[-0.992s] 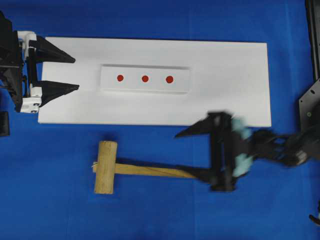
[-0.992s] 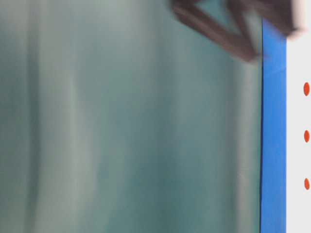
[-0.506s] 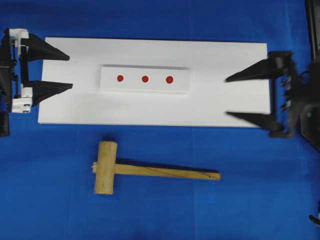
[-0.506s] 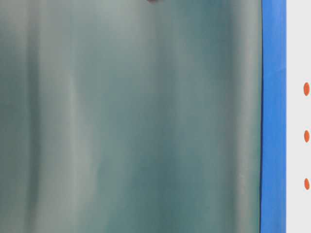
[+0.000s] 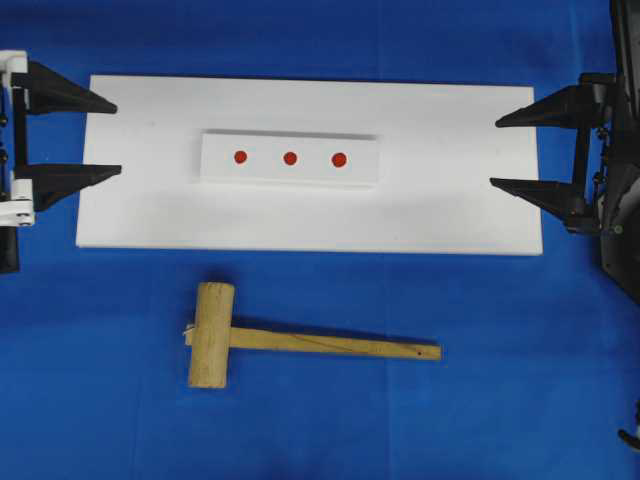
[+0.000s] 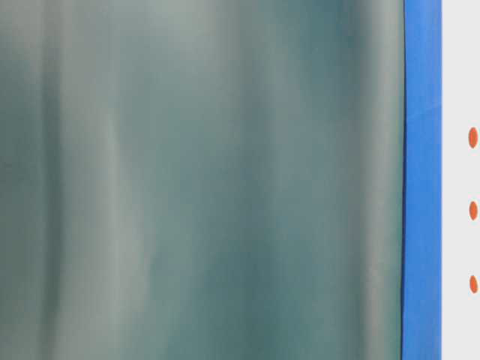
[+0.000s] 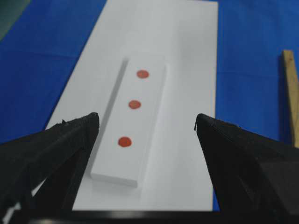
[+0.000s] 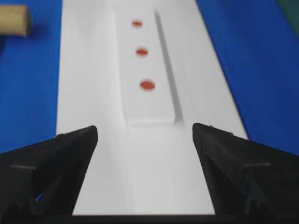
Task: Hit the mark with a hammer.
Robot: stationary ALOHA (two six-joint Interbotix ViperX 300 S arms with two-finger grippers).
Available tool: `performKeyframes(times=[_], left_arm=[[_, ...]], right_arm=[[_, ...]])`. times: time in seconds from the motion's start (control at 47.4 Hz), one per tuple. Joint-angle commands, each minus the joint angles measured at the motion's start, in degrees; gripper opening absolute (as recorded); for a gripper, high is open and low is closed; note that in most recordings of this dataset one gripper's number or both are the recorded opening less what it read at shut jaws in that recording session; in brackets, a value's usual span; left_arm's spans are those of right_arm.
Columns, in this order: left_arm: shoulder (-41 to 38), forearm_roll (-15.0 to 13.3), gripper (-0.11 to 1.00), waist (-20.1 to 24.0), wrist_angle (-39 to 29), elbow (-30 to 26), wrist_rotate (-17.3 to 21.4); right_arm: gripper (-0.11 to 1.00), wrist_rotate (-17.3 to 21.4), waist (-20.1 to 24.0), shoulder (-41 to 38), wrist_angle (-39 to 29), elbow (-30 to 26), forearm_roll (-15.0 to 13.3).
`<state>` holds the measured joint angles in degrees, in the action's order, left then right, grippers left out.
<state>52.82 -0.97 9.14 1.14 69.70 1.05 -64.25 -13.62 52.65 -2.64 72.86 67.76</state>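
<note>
The hammer (image 5: 300,341), a light wooden mallet, lies flat on the blue cloth in front of the white board (image 5: 450,210), head to the left, and nothing grips it. Three red marks sit in a row on a raised white block (image 5: 290,158) at mid-board. My left gripper (image 5: 119,138) stands open at the board's left end, empty. My right gripper (image 5: 494,153) stands open at the right end, also empty. The left wrist view has the marks (image 7: 134,104) ahead between the fingers (image 7: 70,140) and the handle (image 7: 290,93) at far right. The right wrist view shows the marks (image 8: 141,52) and the hammer head (image 8: 14,19).
Blue cloth (image 5: 400,430) covers the table around the board. Black arm hardware (image 5: 625,40) runs down the right edge. A blurred teal-green surface (image 6: 202,180) fills most of the table-level view, leaving a blue strip and the red marks (image 6: 472,211) at its right edge.
My right gripper has left the hammer handle and swung up and back to the board's right end. My left gripper has drawn back leftward. The hammer has not moved.
</note>
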Motion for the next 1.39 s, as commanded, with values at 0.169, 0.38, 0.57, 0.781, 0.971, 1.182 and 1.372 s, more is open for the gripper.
performKeyframes(times=[0.169,0.38,0.57,0.781,0.971,1.182,1.372], left_arm=[[3.8,0.1,0.81,0.0,-1.2,1.9,0.4],[7.2,0.1,0.81,0.1,-2.0,4.0,0.4],[8.3,0.1,0.81,0.1,-2.6,4.6,0.3],[8.4,0.1,0.78,0.1,-2.6,5.1,0.4],[8.4,0.1,0.78,0.1,-3.1,5.4,0.4],[9.0,0.1,0.78,0.1,-3.3,5.4,0.4],[9.6,0.1,0.78,-0.2,-4.0,5.4,0.4]], right_arm=[[0.74,0.1,-0.3,1.1,0.5,0.7,0.6],[0.74,0.4,-0.2,2.2,0.4,1.1,1.7],[0.74,0.5,0.8,2.0,-1.2,1.1,2.4],[0.73,0.5,1.1,2.1,-1.2,1.1,2.5],[0.73,0.5,1.1,2.1,-1.1,1.1,2.5],[0.73,0.5,1.2,2.2,-1.0,1.1,2.6],[0.73,0.6,1.2,2.2,-0.3,1.1,2.5]])
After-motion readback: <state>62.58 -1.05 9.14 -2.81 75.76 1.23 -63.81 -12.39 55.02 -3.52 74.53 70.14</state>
